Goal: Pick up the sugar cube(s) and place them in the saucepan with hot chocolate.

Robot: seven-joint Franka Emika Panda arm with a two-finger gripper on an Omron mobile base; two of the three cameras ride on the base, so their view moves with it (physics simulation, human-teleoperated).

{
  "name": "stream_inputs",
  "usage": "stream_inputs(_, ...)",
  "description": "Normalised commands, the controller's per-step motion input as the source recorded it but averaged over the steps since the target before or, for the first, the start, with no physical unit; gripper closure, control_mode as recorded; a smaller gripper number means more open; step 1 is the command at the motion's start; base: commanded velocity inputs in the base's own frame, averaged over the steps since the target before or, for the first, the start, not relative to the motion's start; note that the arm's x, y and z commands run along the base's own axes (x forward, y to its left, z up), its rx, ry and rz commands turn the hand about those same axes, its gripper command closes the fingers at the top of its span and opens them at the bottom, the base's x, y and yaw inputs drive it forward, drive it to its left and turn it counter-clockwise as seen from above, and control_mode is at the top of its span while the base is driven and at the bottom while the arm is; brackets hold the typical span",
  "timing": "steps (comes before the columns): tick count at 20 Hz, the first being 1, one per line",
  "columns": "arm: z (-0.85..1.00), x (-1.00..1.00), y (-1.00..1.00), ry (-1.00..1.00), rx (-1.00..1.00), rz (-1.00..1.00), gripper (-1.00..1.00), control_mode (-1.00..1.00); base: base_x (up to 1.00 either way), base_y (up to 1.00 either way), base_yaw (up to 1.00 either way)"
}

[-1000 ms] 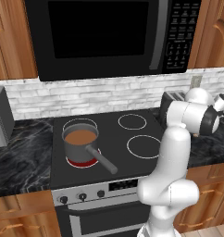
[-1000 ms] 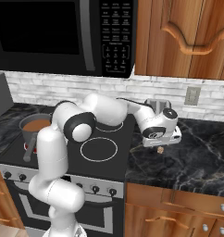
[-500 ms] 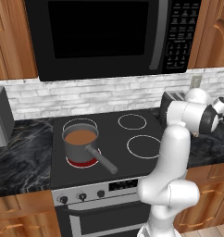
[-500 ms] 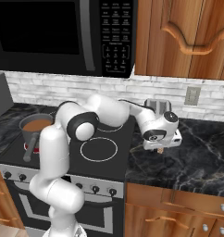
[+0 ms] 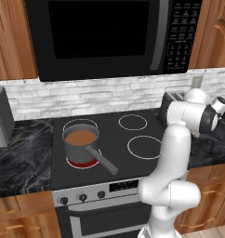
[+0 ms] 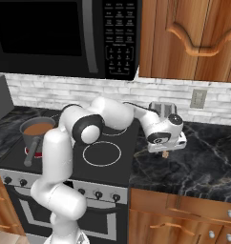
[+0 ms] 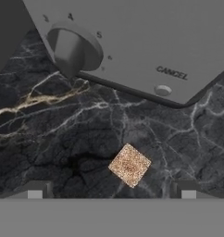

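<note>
A small brown speckled sugar cube (image 7: 129, 165) lies on the dark marble counter in front of the toaster. My gripper (image 7: 111, 192) hangs open just above it, one fingertip (image 7: 35, 190) to each side, and the cube sits a little right of the middle between them. In the right base view the gripper (image 6: 165, 150) points down at the counter right of the stove, with the cube (image 6: 165, 154) showing beneath it. The grey saucepan (image 5: 82, 148) stands on the stove's front left burner, full of reddish-brown hot chocolate (image 5: 81, 137), its handle pointing to the front right.
The silver toaster (image 6: 162, 108) stands right behind the cube, its dial (image 7: 77, 48) and cancel button facing the hand. A black microwave (image 5: 109, 32) hangs over the stove (image 6: 102, 153). Wooden cabinets (image 6: 194, 33) hang to the right.
The hand has sunk slightly toward the counter over the cube. Saucepan and cube have not moved.
</note>
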Motion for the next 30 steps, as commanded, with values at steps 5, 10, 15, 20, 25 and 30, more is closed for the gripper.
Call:
stream_inputs(5,-0.02,0.17,0.0,0.0,0.0,0.0,-1.0,-1.0,0.0,0.0,0.0)
stream_inputs(10,-0.09,0.06,0.0,0.0,0.0,0.0,-1.0,-1.0,0.0,0.0,0.0)
stream_inputs(15,-0.19,0.0,0.0,0.0,0.0,0.0,-1.0,-1.0,0.0,0.0,0.0)
stream_inputs(20,-0.14,0.0,0.0,0.01,0.0,0.0,-1.0,-1.0,0.0,0.0,0.0)
stream_inputs(25,-0.11,0.0,0.0,0.0,0.0,0.0,-1.0,-1.0,0.0,0.0,0.0)
stream_inputs(30,-0.13,0.0,0.0,0.0,0.0,0.0,-1.0,-1.0,0.0,0.0,0.0)
